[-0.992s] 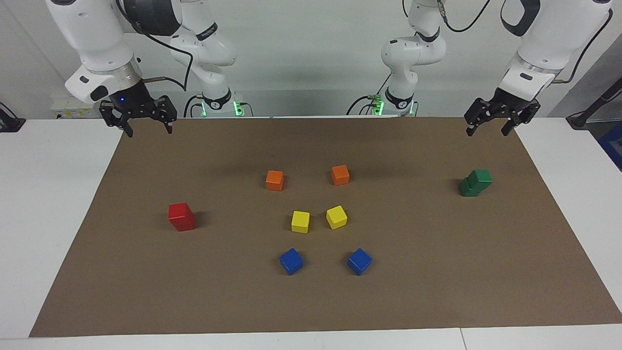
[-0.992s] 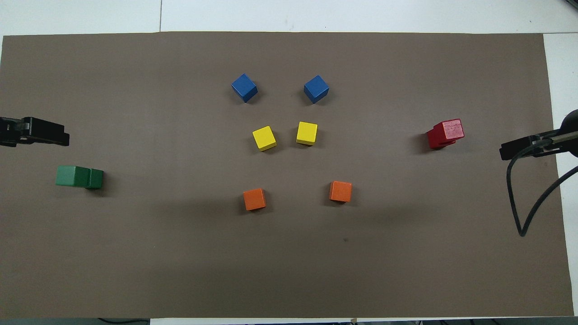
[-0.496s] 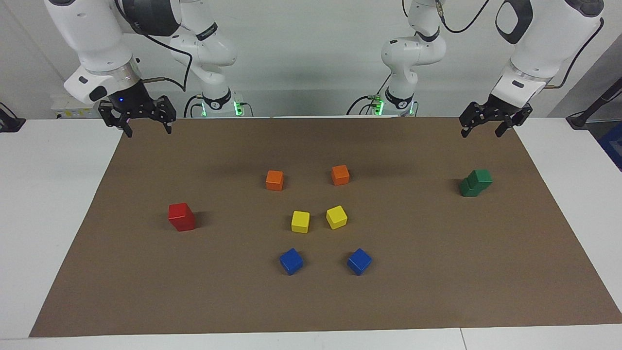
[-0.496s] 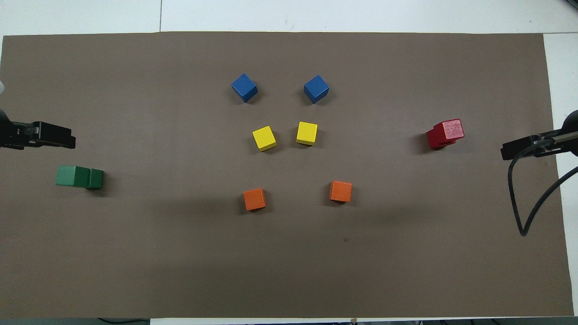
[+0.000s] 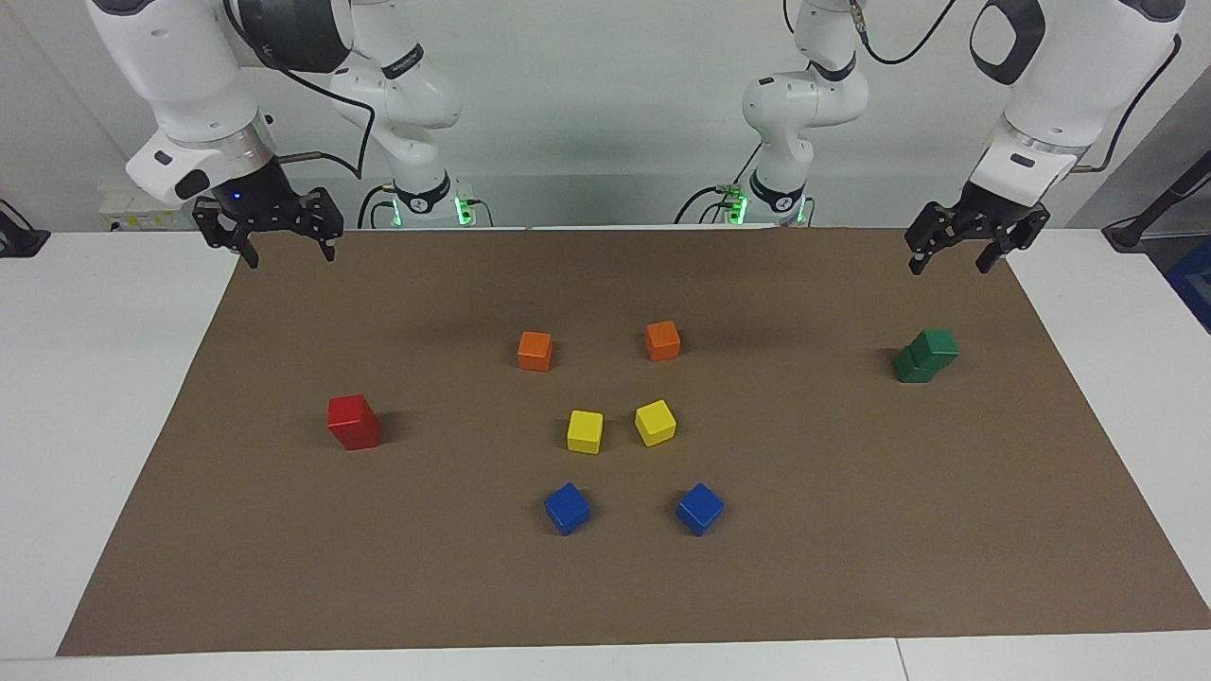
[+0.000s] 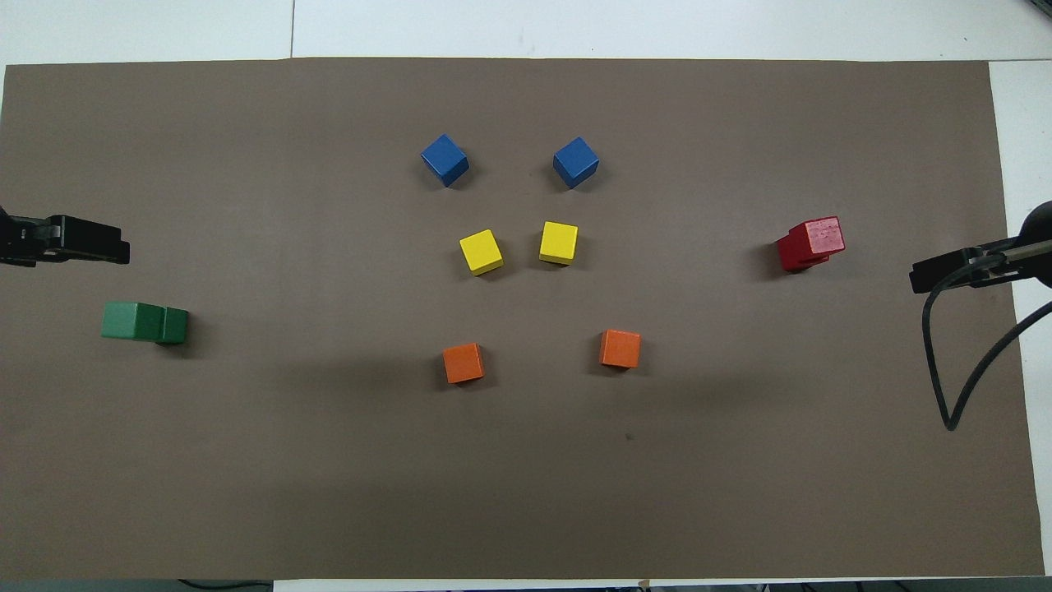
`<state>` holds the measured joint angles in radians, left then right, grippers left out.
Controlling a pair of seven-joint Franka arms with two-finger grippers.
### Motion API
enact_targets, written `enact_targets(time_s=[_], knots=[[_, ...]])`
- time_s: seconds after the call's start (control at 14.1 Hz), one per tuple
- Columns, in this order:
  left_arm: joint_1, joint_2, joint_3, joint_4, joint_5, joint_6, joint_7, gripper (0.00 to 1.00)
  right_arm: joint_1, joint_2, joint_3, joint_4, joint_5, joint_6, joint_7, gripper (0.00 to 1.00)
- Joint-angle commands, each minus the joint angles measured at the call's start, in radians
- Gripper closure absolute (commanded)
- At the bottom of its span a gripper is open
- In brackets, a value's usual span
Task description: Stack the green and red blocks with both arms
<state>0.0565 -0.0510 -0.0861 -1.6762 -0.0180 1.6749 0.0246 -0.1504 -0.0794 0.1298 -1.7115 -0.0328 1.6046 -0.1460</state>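
Note:
Two dark green blocks stand stacked (image 5: 927,355) at the left arm's end of the brown mat, the upper one slightly offset; the stack also shows in the overhead view (image 6: 144,322). Two red blocks stand stacked (image 5: 353,422) at the right arm's end, seen offset from above (image 6: 809,244). My left gripper (image 5: 948,265) hangs open and empty in the air over the mat's edge beside the green stack, apart from it. My right gripper (image 5: 289,253) hangs open and empty over the mat's edge at its own end, well apart from the red stack.
In the middle of the mat (image 5: 851,530) lie two orange cubes (image 5: 535,351) (image 5: 662,340), two yellow cubes (image 5: 585,431) (image 5: 655,422) and two blue cubes (image 5: 567,508) (image 5: 700,509). A black cable (image 6: 953,378) hangs from the right arm.
The left gripper has shifted slightly back and forth above the mat's edge and stays open. The right gripper and all blocks have not moved.

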Motion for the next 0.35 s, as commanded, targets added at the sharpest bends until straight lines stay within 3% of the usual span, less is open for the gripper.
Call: enact_targets(time_s=[0.0, 0.28], knots=[[-0.012, -0.030, 0.008, -0.036, 0.015, 0.019, -0.009, 0.00, -0.009, -0.006, 0.005, -0.013, 0.016, -0.009, 0.016, 0.00], [-0.023, -0.032, 0.008, -0.036, 0.015, 0.008, -0.012, 0.00, -0.009, -0.006, 0.004, -0.013, 0.016, -0.009, 0.016, 0.00]])
